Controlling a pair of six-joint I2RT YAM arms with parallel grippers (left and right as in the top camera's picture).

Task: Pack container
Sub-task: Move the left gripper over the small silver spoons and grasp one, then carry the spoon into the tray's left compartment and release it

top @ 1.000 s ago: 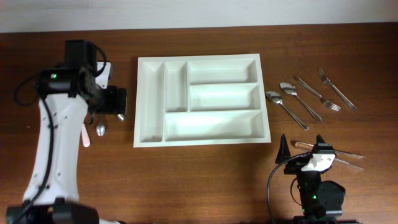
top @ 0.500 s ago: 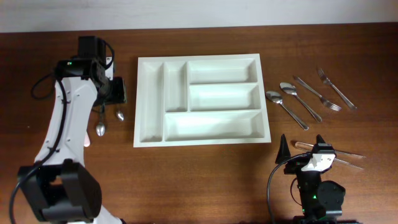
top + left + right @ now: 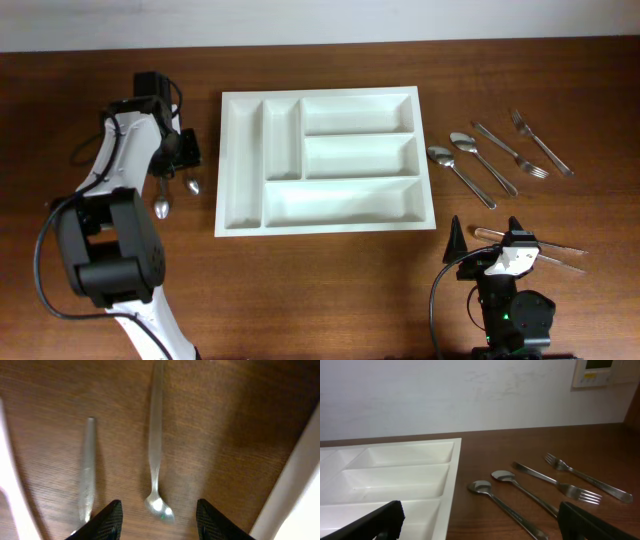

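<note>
Presently, the left jaws are found apart and empty, poised over the bowl end of a teaspoon (image 3: pixel 156 460) on the worktop (image 3: pixel 330 290) beside the cutlery tray (image 3: pixel 240 160), handle lying square to their closing line.

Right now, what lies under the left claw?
Under the left claw, a small spoon lies on the table, a second utensil beside it; a finger covers that one's near end.
</note>
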